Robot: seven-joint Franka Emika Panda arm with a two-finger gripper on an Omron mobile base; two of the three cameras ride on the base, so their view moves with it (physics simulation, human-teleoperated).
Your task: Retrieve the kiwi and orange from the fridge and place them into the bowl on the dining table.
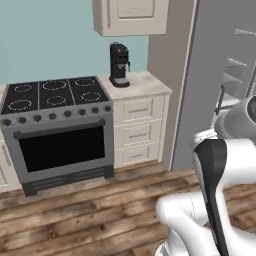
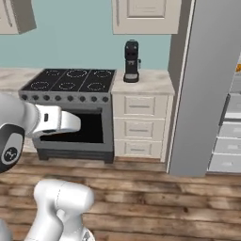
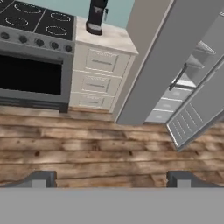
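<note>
The grey fridge [image 3: 168,61] stands open at the right, one door swung out edge-on toward me. Between that door and the closed left one show white shelves and drawers [image 3: 175,94], and the open door shows its inner racks. The fridge door [image 2: 207,84] rises at the right of the right base view and also appears in the left base view [image 1: 210,75]. A sliver of bright orange [image 2: 238,68] sits at shelf height on the frame's edge; I cannot tell if it is the orange. The kiwi, bowl and dining table are out of view. My gripper [image 3: 113,179] is open and empty above the wooden floor.
A black-topped stove with oven [image 1: 57,130] stands at the left. Beside it is a cream drawer cabinet [image 1: 137,130] with a black coffee machine [image 1: 119,65] on its counter. Wall cabinets [image 1: 132,15] hang above. Wooden floor [image 3: 100,144] lies between me and the fridge.
</note>
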